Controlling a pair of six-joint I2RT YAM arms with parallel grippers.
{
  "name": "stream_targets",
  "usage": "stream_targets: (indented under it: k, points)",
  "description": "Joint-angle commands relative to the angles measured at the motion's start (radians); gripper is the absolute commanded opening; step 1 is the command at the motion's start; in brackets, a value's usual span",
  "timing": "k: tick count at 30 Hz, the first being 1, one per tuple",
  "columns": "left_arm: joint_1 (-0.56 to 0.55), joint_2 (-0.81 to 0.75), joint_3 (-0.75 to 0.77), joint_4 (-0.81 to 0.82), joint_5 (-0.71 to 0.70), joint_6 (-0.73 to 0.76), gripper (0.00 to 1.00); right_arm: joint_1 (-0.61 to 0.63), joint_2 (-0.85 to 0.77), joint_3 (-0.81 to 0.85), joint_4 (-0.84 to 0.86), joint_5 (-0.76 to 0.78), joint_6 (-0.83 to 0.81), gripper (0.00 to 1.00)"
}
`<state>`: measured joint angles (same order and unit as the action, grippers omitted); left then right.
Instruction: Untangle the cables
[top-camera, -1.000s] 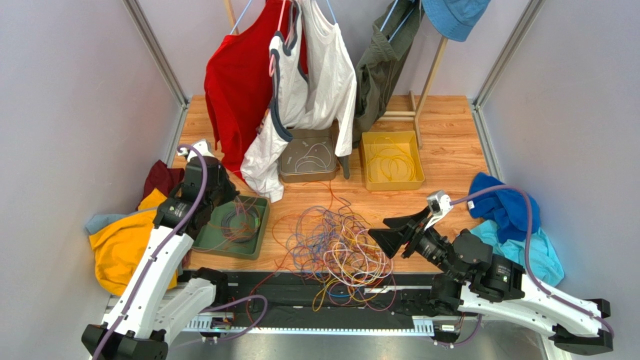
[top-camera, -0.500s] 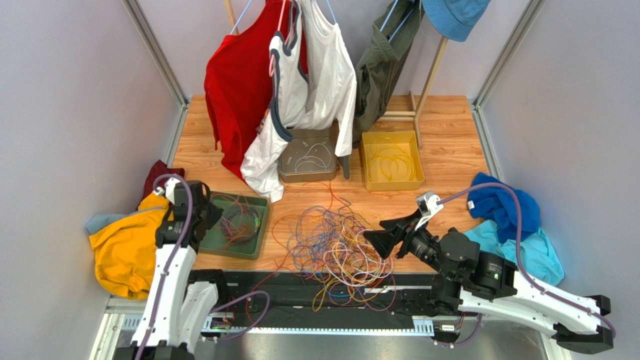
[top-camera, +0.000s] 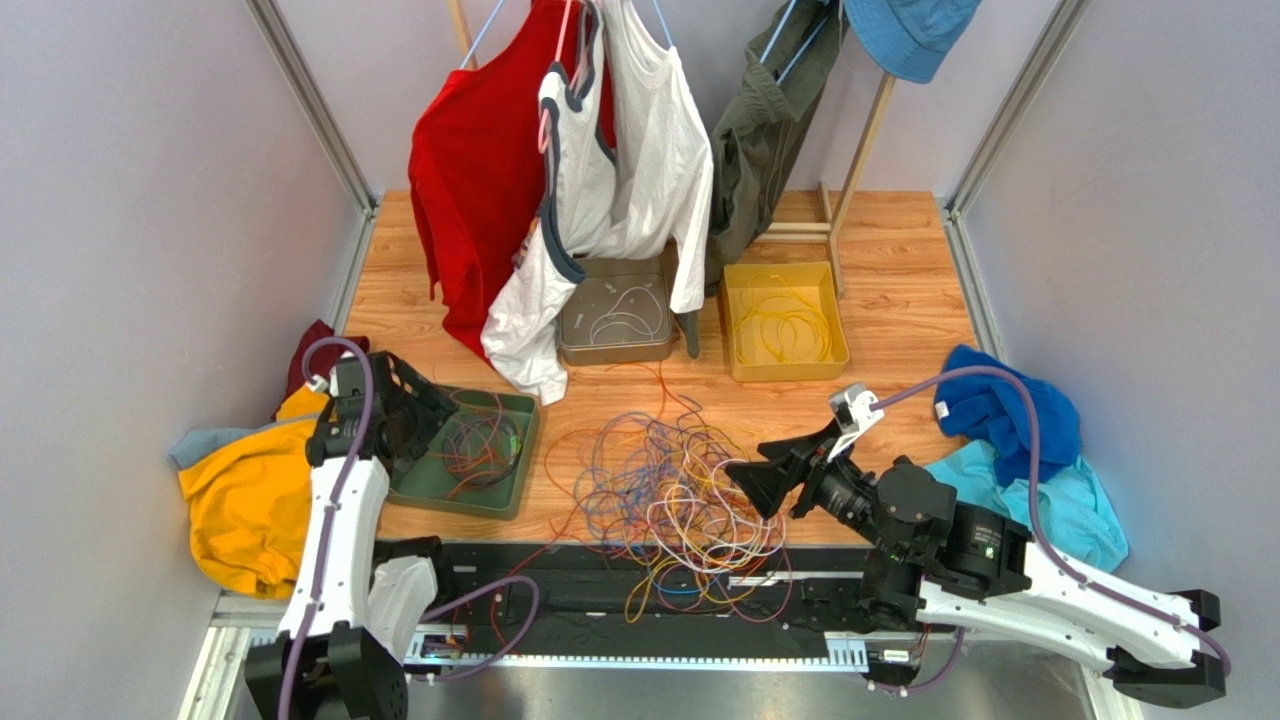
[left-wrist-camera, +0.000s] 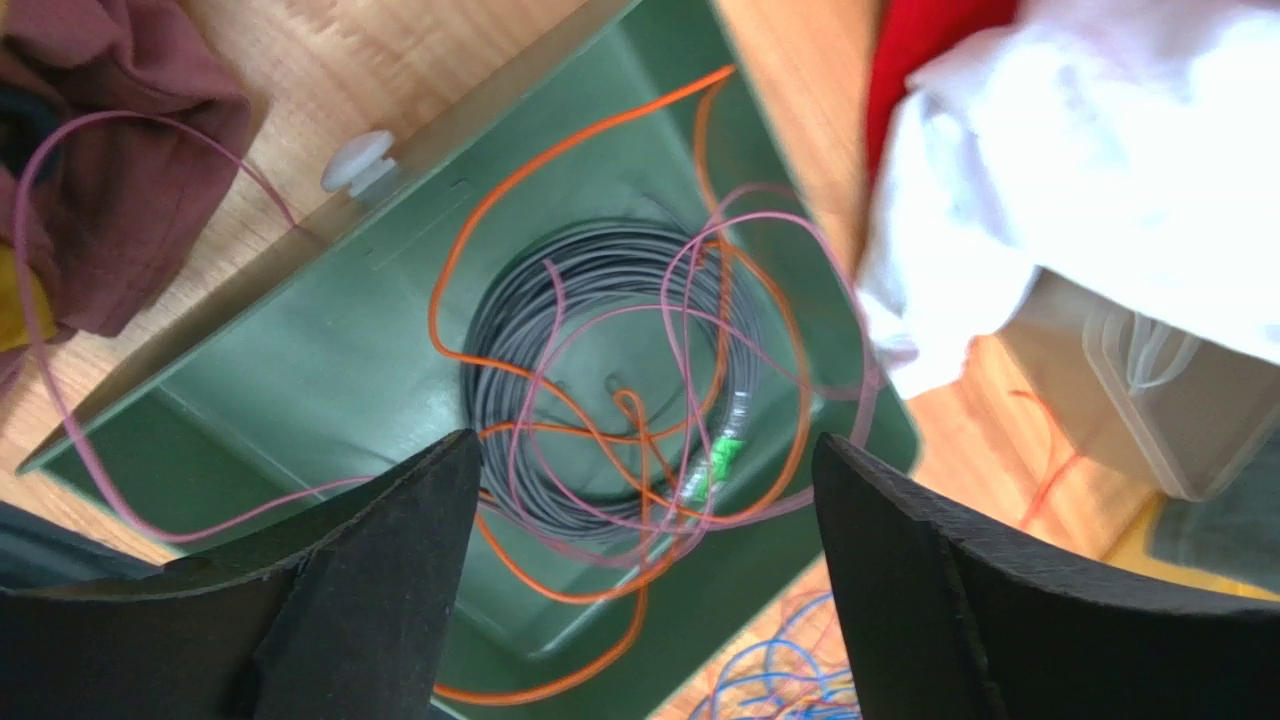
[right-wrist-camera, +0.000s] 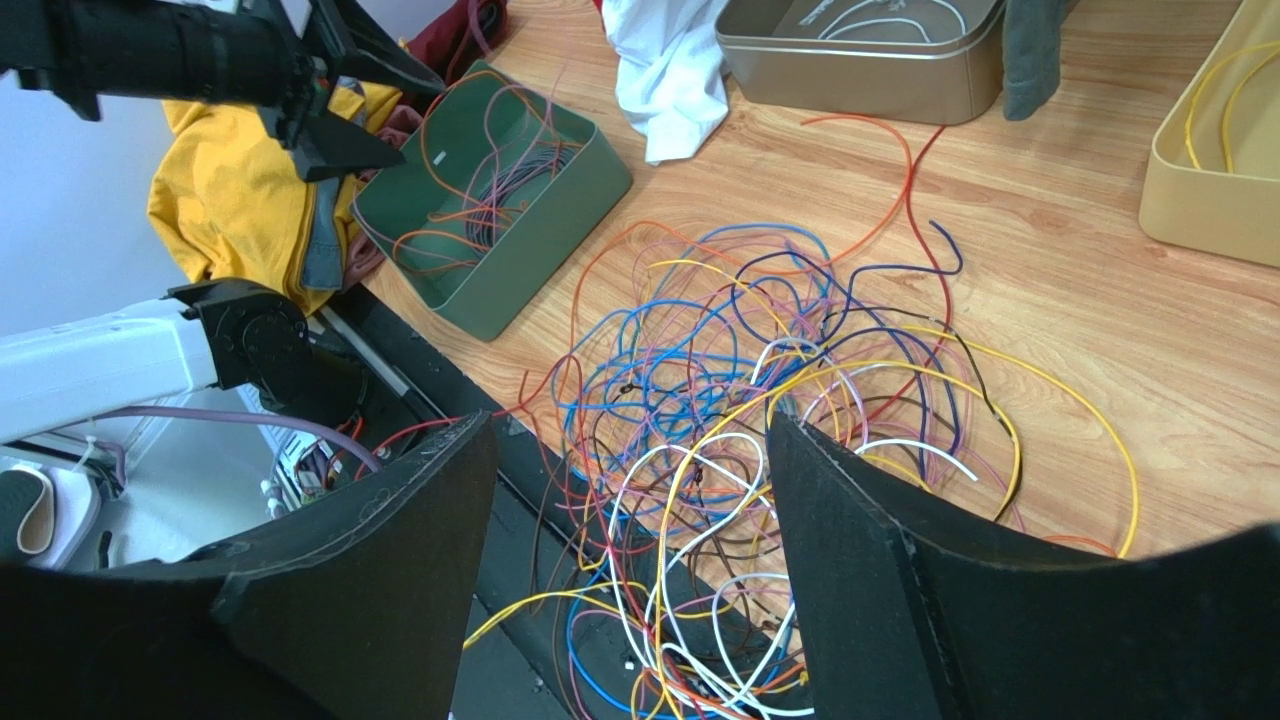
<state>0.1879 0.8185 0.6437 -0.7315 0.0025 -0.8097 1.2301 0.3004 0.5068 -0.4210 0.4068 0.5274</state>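
The cables (top-camera: 669, 488) lie in a loose snarl of orange, blue, yellow, white, purple and red loops at the table's near middle, and some hang over the black front strip. The snarl (right-wrist-camera: 751, 375) also fills the right wrist view. My right gripper (top-camera: 747, 468) hovers open at its right edge, and between its fingers (right-wrist-camera: 631, 428) only loose loops on the table show. My left gripper (top-camera: 436, 417) stands open above a green tray (top-camera: 511, 488). In that tray (left-wrist-camera: 271, 375), below the empty open gripper (left-wrist-camera: 646, 450), lie orange and purple cables (left-wrist-camera: 661, 375) on a grey coil.
A grey tin tray (top-camera: 579, 348) and a yellow tray (top-camera: 732, 323) with coiled cables stand at the back. Red (top-camera: 481, 165) and white (top-camera: 646, 150) shirts hang on a rack above them. A yellow garment (top-camera: 248, 495) lies left, blue cloths (top-camera: 1014, 420) right.
My left gripper went from shut to open over the green tray, and its arm drew back toward the near left. My right gripper barely moved.
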Motion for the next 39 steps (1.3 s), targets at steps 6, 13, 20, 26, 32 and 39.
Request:
stream_targets:
  k: [6, 13, 20, 26, 32, 39]
  points:
    - [0.005, -0.139, 0.174, -0.105, -0.009, 0.040, 0.92, 0.002, 0.026, -0.005, 0.076, -0.017, 0.014, 0.70]
    - [-0.133, -0.240, 0.088, 0.113, 0.274, -0.019, 0.81, 0.002, 0.066, -0.028, 0.125, -0.023, 0.026, 0.70]
    - [-0.778, -0.075, 0.036, 0.234, -0.051, -0.023, 0.77, 0.003, 0.175, -0.016, 0.159, -0.051, 0.042, 0.70]
    - [-0.958, 0.116, 0.025, 0.336, -0.067, 0.006, 0.63, 0.003, 0.187, 0.007, 0.131, -0.046, 0.054, 0.69]
    - [-1.070, 0.096, -0.050, 0.362, -0.058, -0.046, 0.66, 0.002, 0.164, 0.006, 0.099, -0.030, 0.060, 0.69]
    - [-1.091, 0.096, -0.177, 0.510, -0.015, -0.100, 0.75, 0.002, 0.180, -0.008, 0.116, -0.039, 0.077, 0.68]
